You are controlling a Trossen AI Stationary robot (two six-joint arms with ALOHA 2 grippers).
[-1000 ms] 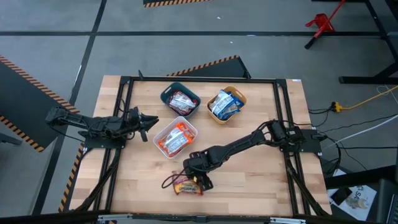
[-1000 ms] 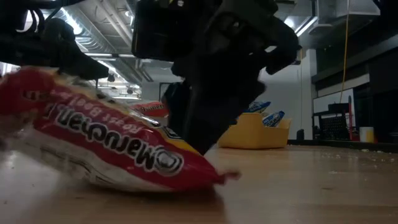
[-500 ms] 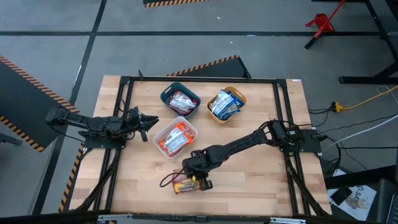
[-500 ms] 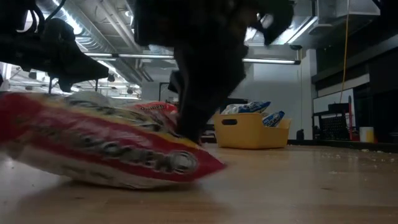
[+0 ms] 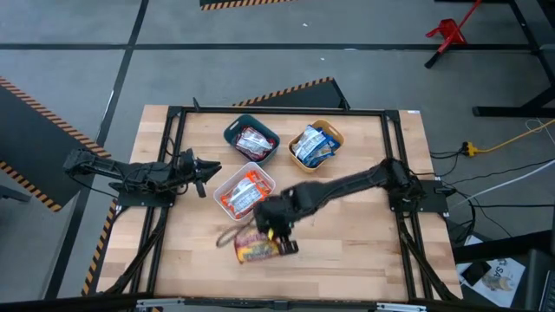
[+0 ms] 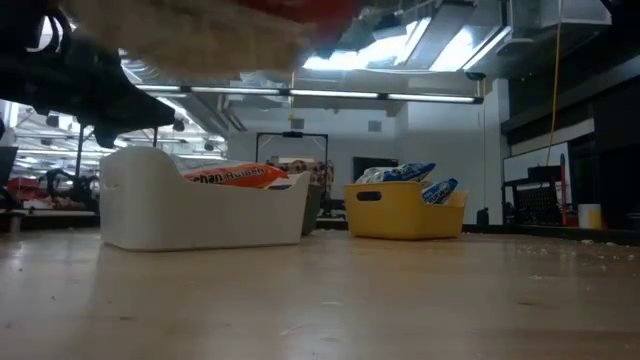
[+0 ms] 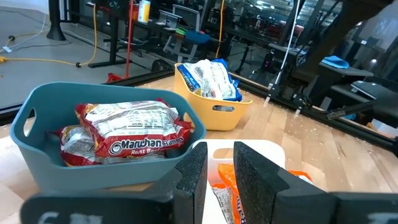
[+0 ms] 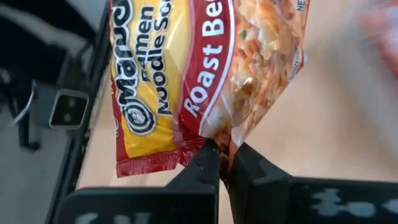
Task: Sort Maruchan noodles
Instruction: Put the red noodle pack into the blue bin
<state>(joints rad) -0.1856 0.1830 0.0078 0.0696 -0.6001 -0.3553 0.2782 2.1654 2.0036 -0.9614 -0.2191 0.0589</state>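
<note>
My right gripper [image 5: 276, 230] is shut on a red-and-yellow Maruchan Roast Beef packet [image 5: 257, 250] above the table's near middle. The packet fills the right wrist view [image 8: 186, 74], and only its underside shows at the top of the low view [image 6: 200, 20]. My left gripper [image 5: 215, 166] waits open and empty at the table's left, pointing at the bins. A teal bin [image 5: 251, 139] holds red packets, a yellow bin [image 5: 314, 146] holds blue ones, and a white bin [image 5: 244, 191] holds orange ones. My right gripper pinches one edge of the packet [image 8: 219, 138] between its two fingers, about midway along that edge. The packet is lifted clear of the table and reaches out beyond the fingertips, printed face toward the wrist camera.
The three bins stand close together in the far middle of the table; the white one [image 6: 200, 205] is nearest my right gripper. Bare wood lies along the near edge [image 5: 347, 269] and to the right. A black frame rail [image 5: 399, 173] runs round the table.
My right gripper has gone up and a little toward the far edge, now shut on the packet. The packet, which lay on the table a second ago, is now lifted clear and has risen almost out of the low view.
</note>
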